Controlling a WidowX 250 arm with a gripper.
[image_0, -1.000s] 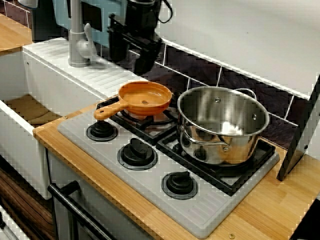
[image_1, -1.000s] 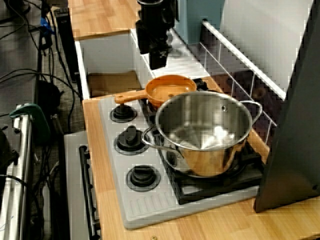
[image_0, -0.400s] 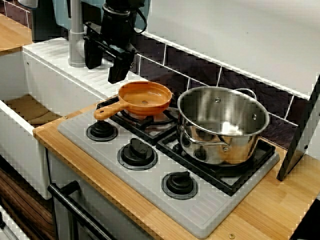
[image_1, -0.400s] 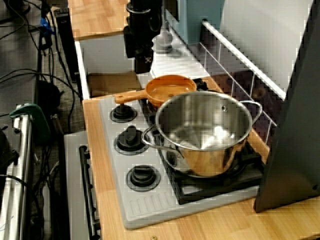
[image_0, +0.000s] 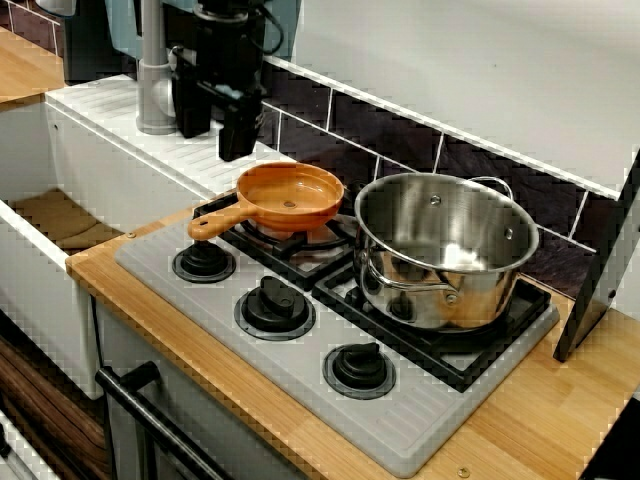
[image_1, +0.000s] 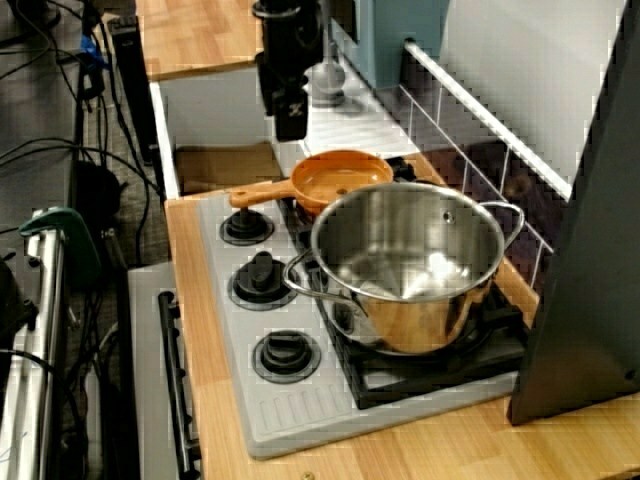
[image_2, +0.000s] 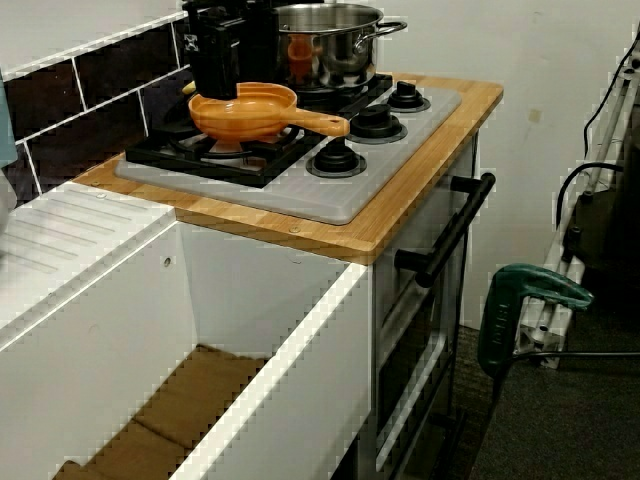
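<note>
Now | my fingers (image_0: 236, 135) spread, empty, over drainboard (image_0: 110, 112) by faucet (image_0: 150, 70) | pan (image_0: 292, 195) on burner just beside | risk: swinging low I clip its rim, tipping it, or knock the faucet.

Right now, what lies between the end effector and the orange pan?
Nothing stands there. In the view from the front, only a bare strip of white ribbed drainboard separates the end effector from the orange pan.
</note>
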